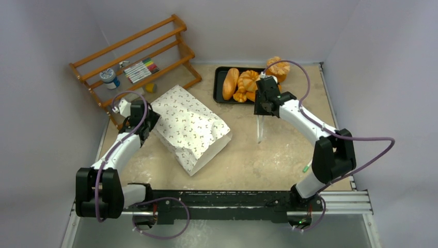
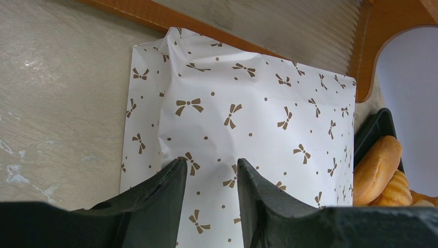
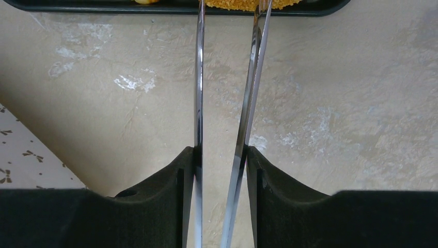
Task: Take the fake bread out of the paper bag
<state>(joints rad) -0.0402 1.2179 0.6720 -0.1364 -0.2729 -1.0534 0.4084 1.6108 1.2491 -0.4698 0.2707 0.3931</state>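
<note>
The paper bag (image 1: 190, 128) lies flat on the bench (image 1: 268, 155), its far-left end under my left fingers (image 2: 155, 206). They stand slightly apart over the paper, and I cannot tell if they pinch it. My right fingers (image 3: 165, 196) clamp metal tongs (image 3: 199, 103) well apart from the bag, near the black tray (image 1: 217, 85).

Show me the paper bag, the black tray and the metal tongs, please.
paper bag (image 1: 191, 126), overhead view, middle of its printed side.
tray (image 1: 217, 85), overhead view, black left rim.
tongs (image 3: 199, 103), right wrist view, left metal blade.
</note>
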